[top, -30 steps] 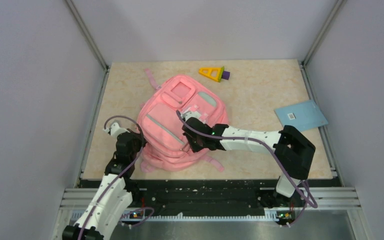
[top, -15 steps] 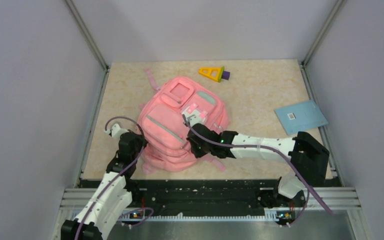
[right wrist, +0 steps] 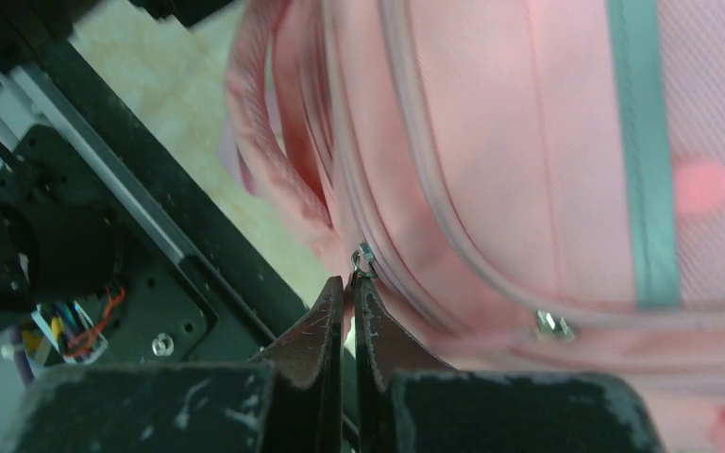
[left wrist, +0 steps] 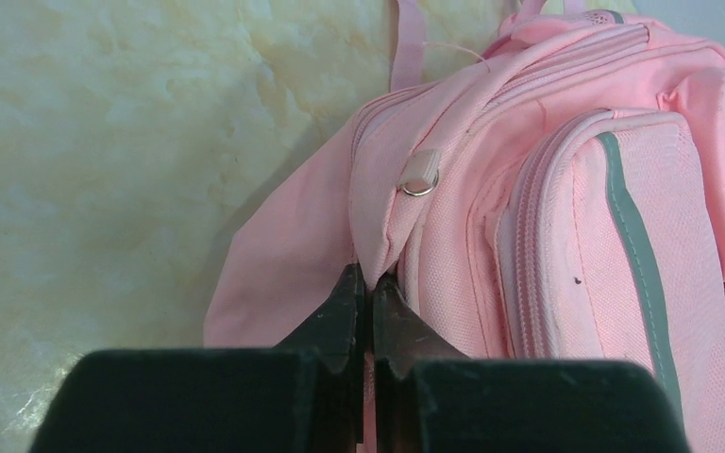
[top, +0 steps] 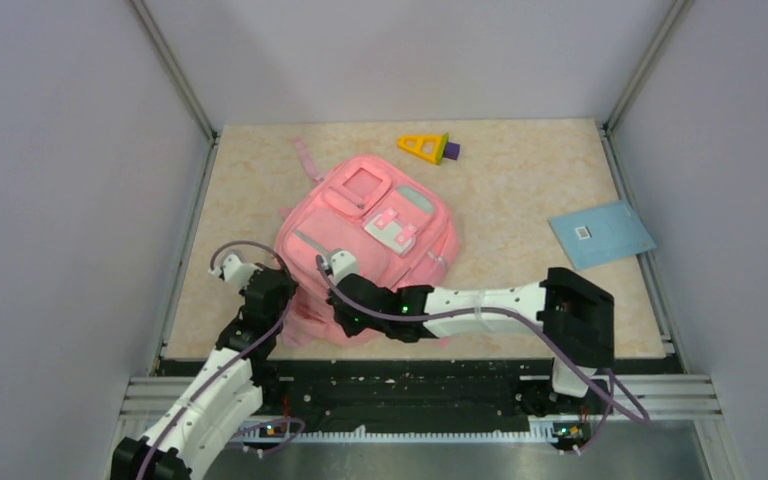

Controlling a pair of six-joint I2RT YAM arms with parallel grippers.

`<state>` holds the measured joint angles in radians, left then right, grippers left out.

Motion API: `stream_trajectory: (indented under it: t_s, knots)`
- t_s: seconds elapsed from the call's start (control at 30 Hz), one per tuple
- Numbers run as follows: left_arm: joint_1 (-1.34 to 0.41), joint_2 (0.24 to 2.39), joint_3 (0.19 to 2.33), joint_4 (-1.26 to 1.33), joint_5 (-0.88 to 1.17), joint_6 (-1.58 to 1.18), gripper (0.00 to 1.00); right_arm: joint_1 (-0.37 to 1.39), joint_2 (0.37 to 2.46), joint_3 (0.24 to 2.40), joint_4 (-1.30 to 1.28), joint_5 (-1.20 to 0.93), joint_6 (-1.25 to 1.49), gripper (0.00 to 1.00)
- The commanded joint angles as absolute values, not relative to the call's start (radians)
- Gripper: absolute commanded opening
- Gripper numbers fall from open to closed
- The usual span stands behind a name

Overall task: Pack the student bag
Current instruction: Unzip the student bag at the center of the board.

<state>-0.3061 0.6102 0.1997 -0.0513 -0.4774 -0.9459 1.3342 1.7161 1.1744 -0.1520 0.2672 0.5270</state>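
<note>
From above, the pink bag (top: 360, 235) lies on the left half of the surface (top: 520, 190), front pockets up, its near edge close to the arm bases. The left end effector (top: 282, 298) meets the bag's near-left corner. The right end effector (top: 338, 305) reaches across to the bag's near edge, just beside the left one. A yellow triangle toy (top: 424, 147) sits beyond the bag, and a blue booklet (top: 600, 232) lies well apart at the right.

Left wrist: the left end effector (left wrist: 370, 288) is clenched on a fold of the bag (left wrist: 566, 236), just below a metal snap (left wrist: 420, 176).

Right wrist: the right end effector (right wrist: 351, 302) is pinched shut on a small metal zipper pull (right wrist: 363, 257) along the bag's (right wrist: 529, 142) seam, with a black rail (right wrist: 151, 236) at the left.
</note>
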Motion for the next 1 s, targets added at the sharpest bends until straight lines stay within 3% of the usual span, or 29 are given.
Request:
stream_trajectory:
  t_s: [0.0, 0.23, 0.27, 0.33, 0.4, 0.5, 0.57, 0.77, 0.97]
  knots:
    - [-0.345, 0.586, 0.205, 0.093, -0.561, -1.005, 0.00, 1.367, 1.801, 1.357, -0.038, 0.255, 0.483, 0.00]
    - [-0.359, 0.586, 0.160, 0.146, -0.520, -0.992, 0.00, 1.367, 1.839, 1.466, -0.035, 0.303, 0.406, 0.00]
    - [-0.358, 0.575, 0.155, 0.160, -0.497, -0.973, 0.00, 1.366, 1.833, 1.474, -0.047, 0.310, 0.397, 0.03]
    - [-0.359, 0.546, 0.158, 0.150, -0.443, -0.924, 0.00, 1.364, 1.811, 1.467, -0.076, 0.324, 0.388, 0.22]
    - [-0.358, 0.506, 0.180, 0.094, -0.403, -0.867, 0.12, 1.357, 1.771, 1.432, -0.096, 0.348, 0.388, 0.38]
    - [-0.359, 0.425, 0.233, -0.061, -0.393, -0.794, 0.39, 1.334, 1.678, 1.352, -0.125, 0.354, 0.405, 0.51]
    - [-0.358, 0.375, 0.270, -0.156, -0.396, -0.744, 0.51, 1.316, 1.614, 1.292, -0.149, 0.376, 0.415, 0.56]
    - [-0.358, 0.345, 0.401, -0.331, -0.270, -0.571, 0.64, 1.192, 1.433, 1.090, -0.235, 0.424, 0.498, 0.75]
    - [-0.366, 0.430, 0.468, -0.367, -0.046, -0.485, 0.65, 1.011, 1.296, 0.851, -0.194, 0.346, 0.587, 0.84]
